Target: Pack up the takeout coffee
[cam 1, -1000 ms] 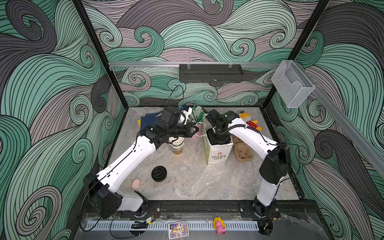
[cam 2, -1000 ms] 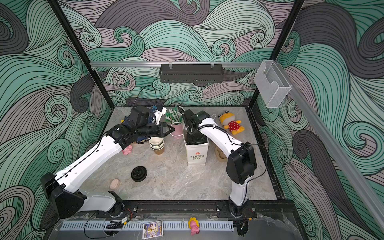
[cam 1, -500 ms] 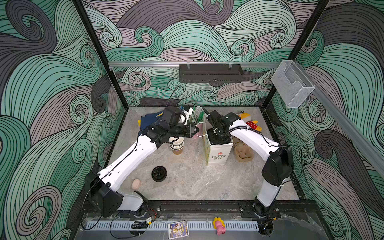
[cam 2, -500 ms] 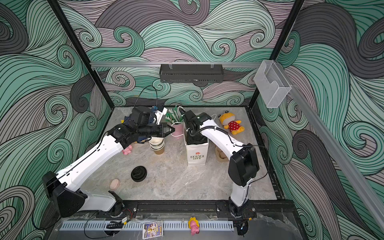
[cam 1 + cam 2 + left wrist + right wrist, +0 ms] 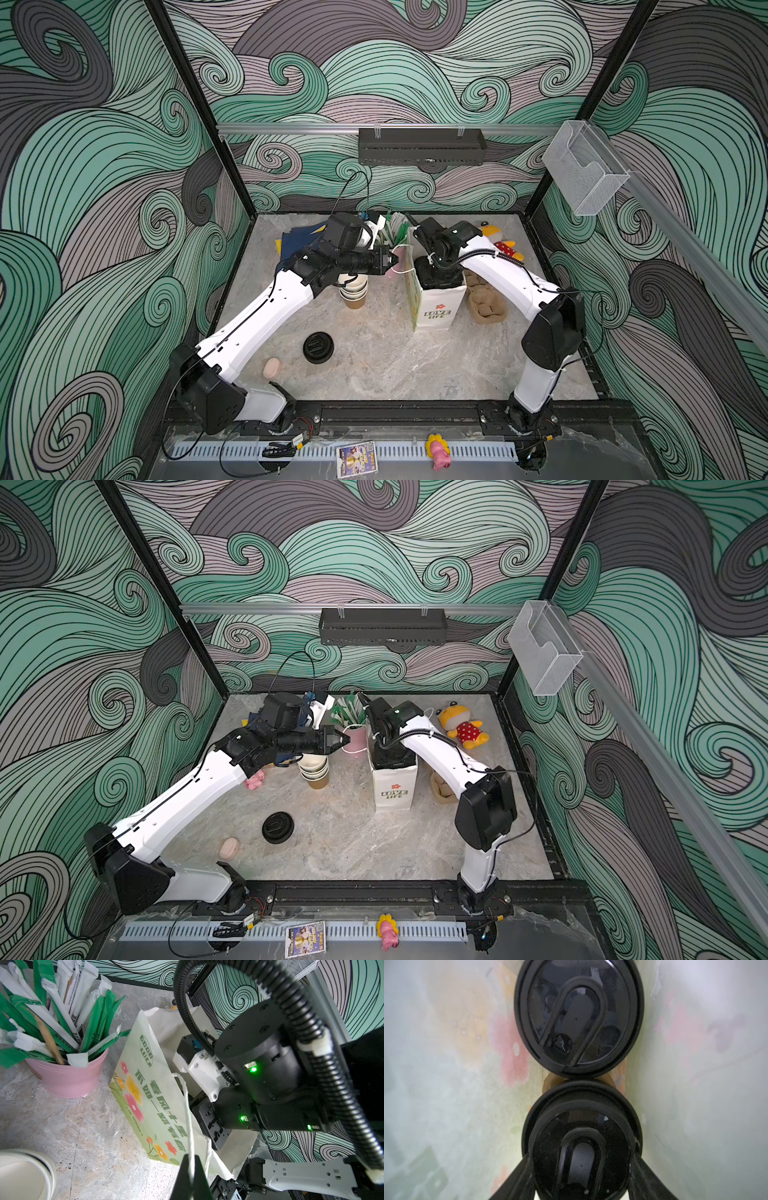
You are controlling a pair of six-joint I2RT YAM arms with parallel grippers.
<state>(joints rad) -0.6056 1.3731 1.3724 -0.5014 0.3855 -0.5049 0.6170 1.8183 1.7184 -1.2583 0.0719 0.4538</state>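
Observation:
In the right wrist view two takeout coffee cups show only as black sip lids, standing side by side inside the paper bag (image 5: pixel 436 309) (image 5: pixel 392 789). My right gripper (image 5: pixel 581 1155) reaches down into the bag (image 5: pixel 145 1088), its fingers (image 5: pixel 521 1169) pressed on both sides of the near cup's lid (image 5: pixel 581 1138). The far cup's lid (image 5: pixel 579 1016) stands free beyond it. My left gripper (image 5: pixel 191 1156) (image 5: pixel 392 261) (image 5: pixel 347 739) is shut on the bag's white handle (image 5: pixel 188 1122), holding it to the left. The cups' brown sides are hidden.
A stack of empty paper cups (image 5: pixel 354 291) and a loose black lid (image 5: pixel 318 347) sit left of the bag. The pink cup of straws (image 5: pixel 66 1076) stands behind it. A cardboard cup carrier (image 5: pixel 486 305) lies to its right, a plush toy (image 5: pixel 461 727) at the back right.
The right arm's elbow has drifted slightly to the right while its gripper stays down in the bag. The left arm has held still on the handle.

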